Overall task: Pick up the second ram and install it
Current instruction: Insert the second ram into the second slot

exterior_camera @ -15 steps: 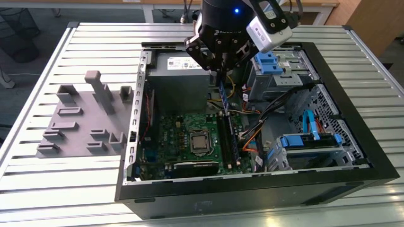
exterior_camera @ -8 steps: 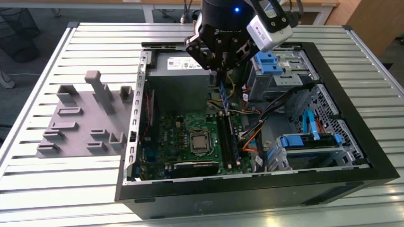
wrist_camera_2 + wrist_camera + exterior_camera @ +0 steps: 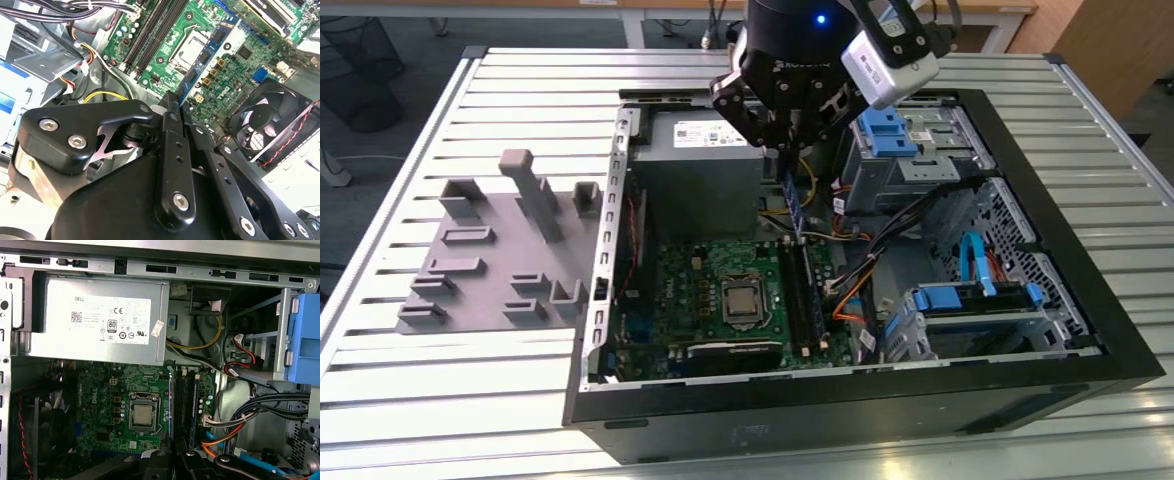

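Note:
My gripper [image 3: 787, 150] hangs over the open computer case [image 3: 1067, 300], shut on the second ram [image 3: 790, 200]. The stick is thin, dark and bluish, and it points down from the fingers toward the motherboard [image 3: 707, 270]. Its lower end is just above the long memory slots [image 3: 798, 285] beside the processor socket [image 3: 740, 300]. In the first wrist view the ram [image 3: 171, 405] shows edge-on as a thin line beside the slots [image 3: 182, 400], above the fingers [image 3: 186, 460]. In the second wrist view the ram [image 3: 200, 65] runs out from the closed fingers [image 3: 170, 120] over the board.
A grey power supply [image 3: 700, 165] sits close behind the gripper. Blue drive brackets [image 3: 894, 130] and bundled cables [image 3: 881, 240] lie on the exterior view's right of the slots. A case fan [image 3: 265, 120] sits at the board's edge. Grey fixture blocks [image 3: 494, 250] stand outside the case.

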Robot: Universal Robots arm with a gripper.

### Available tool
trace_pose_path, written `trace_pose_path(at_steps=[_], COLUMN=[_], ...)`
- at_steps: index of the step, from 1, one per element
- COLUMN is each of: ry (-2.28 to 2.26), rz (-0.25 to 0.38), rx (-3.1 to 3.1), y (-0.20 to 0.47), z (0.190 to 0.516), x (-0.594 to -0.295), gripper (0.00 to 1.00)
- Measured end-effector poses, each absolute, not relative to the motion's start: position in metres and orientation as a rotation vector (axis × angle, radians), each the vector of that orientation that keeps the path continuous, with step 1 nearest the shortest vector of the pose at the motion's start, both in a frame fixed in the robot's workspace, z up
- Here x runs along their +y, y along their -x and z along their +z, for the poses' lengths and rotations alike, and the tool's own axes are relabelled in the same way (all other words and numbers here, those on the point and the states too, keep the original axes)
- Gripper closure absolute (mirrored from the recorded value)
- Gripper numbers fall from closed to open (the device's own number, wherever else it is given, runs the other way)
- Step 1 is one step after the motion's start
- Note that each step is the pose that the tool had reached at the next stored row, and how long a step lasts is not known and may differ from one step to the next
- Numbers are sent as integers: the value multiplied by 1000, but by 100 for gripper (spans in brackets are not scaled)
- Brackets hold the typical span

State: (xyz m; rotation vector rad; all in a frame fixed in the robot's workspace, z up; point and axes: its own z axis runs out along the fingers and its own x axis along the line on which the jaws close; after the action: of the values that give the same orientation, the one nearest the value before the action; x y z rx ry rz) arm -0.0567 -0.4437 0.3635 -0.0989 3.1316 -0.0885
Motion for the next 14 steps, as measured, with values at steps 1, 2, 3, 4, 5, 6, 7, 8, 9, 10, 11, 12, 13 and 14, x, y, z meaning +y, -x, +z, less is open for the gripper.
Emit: trace_pose_path(at_steps=[1, 2, 3, 4, 5, 6, 7, 8, 9, 10, 11, 12, 13, 14], ry=[99, 99, 99, 99, 99, 99, 99, 99, 99, 99, 99, 99, 99, 99], rz=[-89, -88, -88, -88, -88, -89, -88, -89, -87, -80, -68, -58, -54, -54], rx=[3132, 3132, 3132, 3132, 3132, 3132, 3132, 3132, 3132, 3132, 3132, 3132, 3132, 3132], y=[57, 57, 57, 57, 57, 57, 57, 57, 57, 57, 57, 57, 57, 57], z=[363, 363, 363, 363, 363, 363, 363, 363, 363, 363, 363, 363, 363, 363], x=[-444, -444, -444, -444, -444, -444, -444, -444, -444, -444, -444, -444, -444, -444], gripper=[86, 86, 86, 86, 86, 86, 86, 86, 86, 86, 86, 86, 86, 86])
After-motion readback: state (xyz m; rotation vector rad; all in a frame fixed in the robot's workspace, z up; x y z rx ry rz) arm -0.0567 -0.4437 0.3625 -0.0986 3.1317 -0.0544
